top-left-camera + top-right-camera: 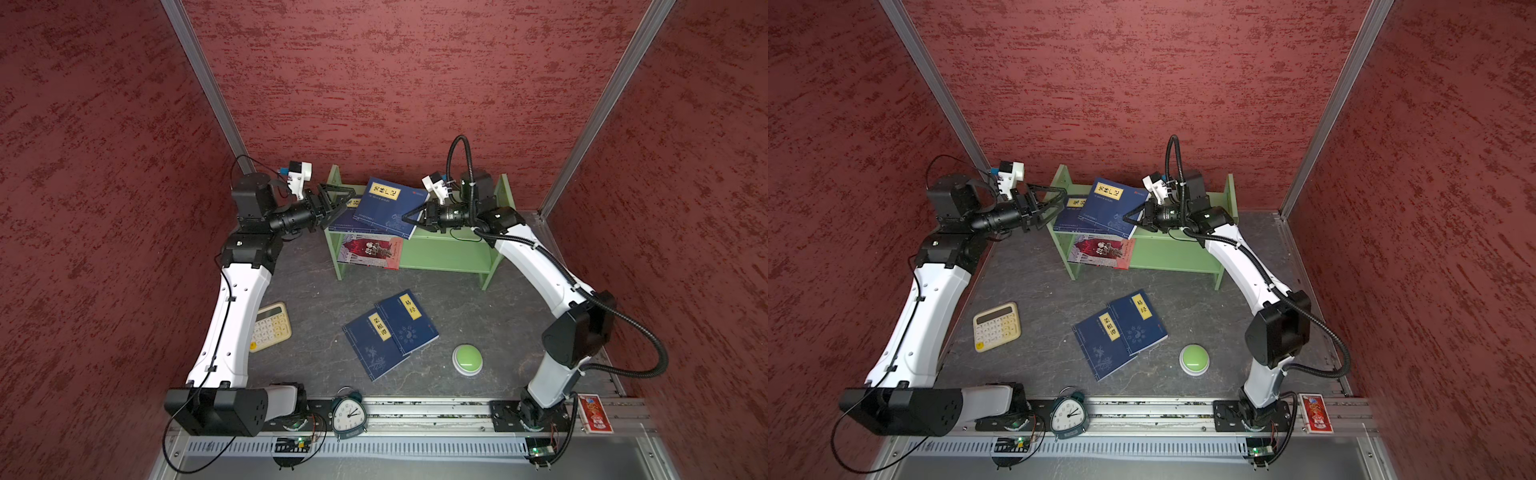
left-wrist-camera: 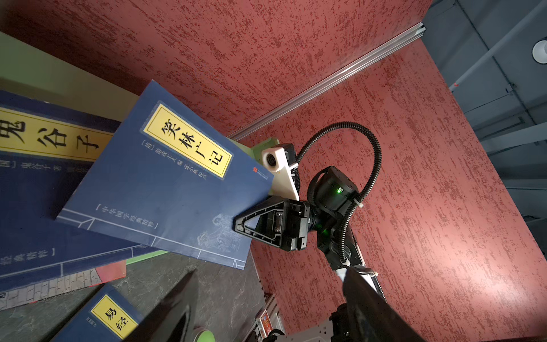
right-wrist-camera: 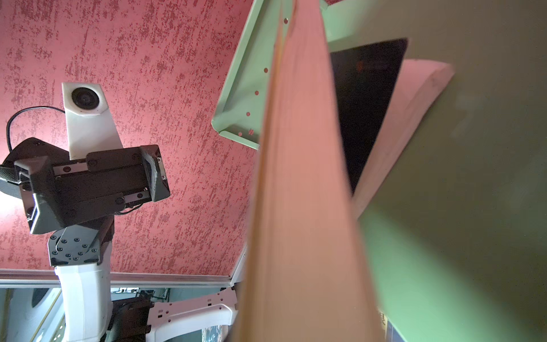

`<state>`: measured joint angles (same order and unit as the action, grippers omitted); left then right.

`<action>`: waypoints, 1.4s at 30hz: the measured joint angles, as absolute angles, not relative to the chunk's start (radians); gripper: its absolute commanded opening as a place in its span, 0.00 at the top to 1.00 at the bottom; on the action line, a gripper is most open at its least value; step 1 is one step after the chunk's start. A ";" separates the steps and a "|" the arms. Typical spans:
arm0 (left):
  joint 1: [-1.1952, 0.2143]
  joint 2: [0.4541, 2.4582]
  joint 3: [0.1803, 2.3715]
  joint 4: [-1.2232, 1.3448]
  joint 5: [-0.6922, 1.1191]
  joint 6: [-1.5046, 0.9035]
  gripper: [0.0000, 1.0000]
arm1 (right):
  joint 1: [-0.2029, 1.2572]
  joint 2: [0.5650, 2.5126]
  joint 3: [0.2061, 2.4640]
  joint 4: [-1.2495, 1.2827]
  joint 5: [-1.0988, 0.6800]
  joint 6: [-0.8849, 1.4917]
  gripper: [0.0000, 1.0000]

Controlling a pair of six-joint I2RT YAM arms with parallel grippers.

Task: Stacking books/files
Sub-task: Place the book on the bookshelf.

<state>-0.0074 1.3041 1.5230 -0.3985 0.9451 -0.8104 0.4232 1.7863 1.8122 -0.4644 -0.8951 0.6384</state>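
At the front rail: alarm clock standing near the middle, small red packet at the far right end.

Further in, on the dark tabletop: green button right of centre, cream calculator at left. Between them, two books lying flat and face up: front navy book and second navy book, overlapping along one long edge, yellow labels showing.

Beyond, against the back wall: green shelf with two levels. On the lower level, toward its left end: red-and-white book, lying flat. On the top level, left end: lower navy book, flat, label partly covered. Over it, tilted: held navy book, one side across the lower one, the other side lifted.

Right gripper clamped tight on that book's right edge near the front corner, whole thickness pinched between the jaws. In the right wrist view, blurred page edges close up.

Left gripper at the shelf's left end, just beside the lower navy book, jaws spread wide with nothing between them. Contact with the book not clear.
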 measured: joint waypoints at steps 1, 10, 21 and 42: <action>-0.007 1.307 1.523 -0.398 0.945 -0.810 0.23 | 0.423 1.797 1.825 -0.471 -0.905 0.632 0.89; -0.006 1.324 1.523 -0.387 0.943 -0.812 0.22 | 0.418 1.870 1.895 -0.493 -0.994 0.606 0.88; -0.007 1.345 1.522 -0.364 0.941 -0.819 0.22 | 0.414 1.998 2.078 -0.577 -1.049 0.581 0.84; -0.012 1.350 1.487 -0.327 0.942 -0.846 0.22 | 0.408 2.172 2.350 -0.823 -0.971 0.487 0.45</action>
